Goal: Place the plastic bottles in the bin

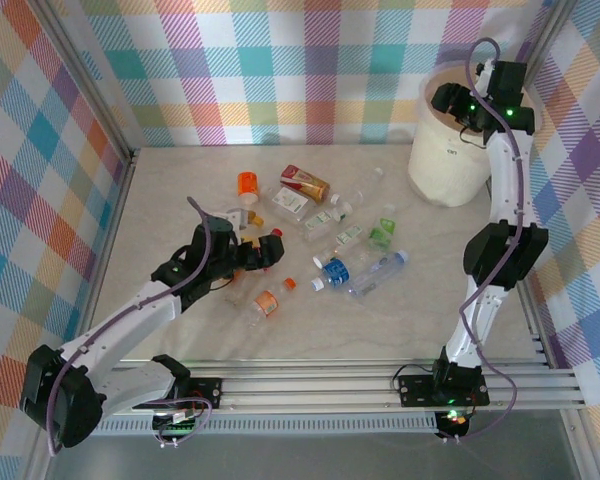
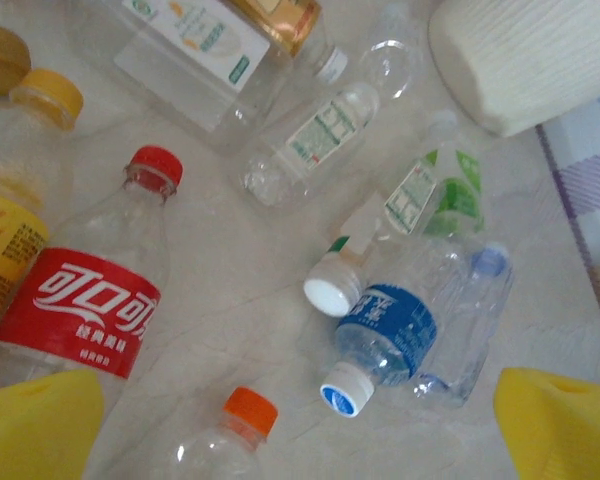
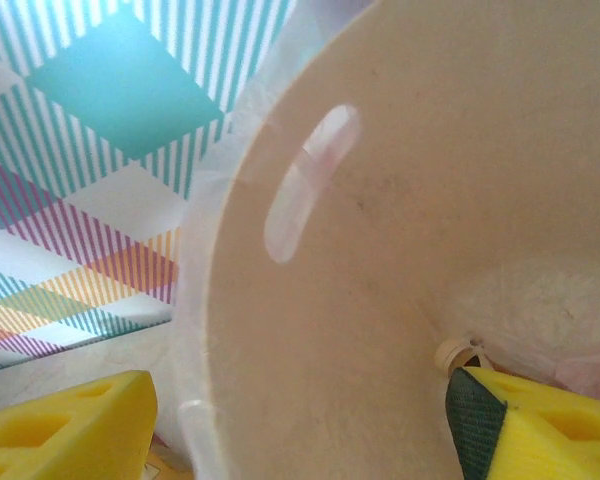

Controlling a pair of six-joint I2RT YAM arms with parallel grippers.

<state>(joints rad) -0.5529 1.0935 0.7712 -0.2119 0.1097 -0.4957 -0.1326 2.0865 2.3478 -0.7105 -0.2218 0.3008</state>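
Observation:
Several plastic bottles lie scattered mid-table: a red-labelled one [image 2: 90,300], an orange-capped one [image 2: 230,430] [image 1: 265,300], a blue-labelled one [image 2: 390,335] [image 1: 335,270], a green-labelled one [image 2: 435,195] [image 1: 382,235] and a clear one [image 1: 378,272]. My left gripper [image 1: 255,255] [image 2: 300,430] hovers over their left side, open, with nothing between its yellow fingers [image 2: 40,425]. The cream-white bin [image 1: 450,165] [image 2: 520,60] [image 3: 380,200] stands at the far right. My right gripper [image 1: 470,105] [image 3: 300,420] hangs over the bin's mouth, open. A clear bottle with a pale cap [image 3: 460,352] lies inside the bin beside the right finger.
Plaid walls [image 1: 70,150] close the table on the left, back and right. Aluminium rails [image 1: 330,385] run along the near edge by the arm bases. More bottles lie further back, among them an amber one [image 1: 305,183] and a yellow-labelled one [image 2: 0,250].

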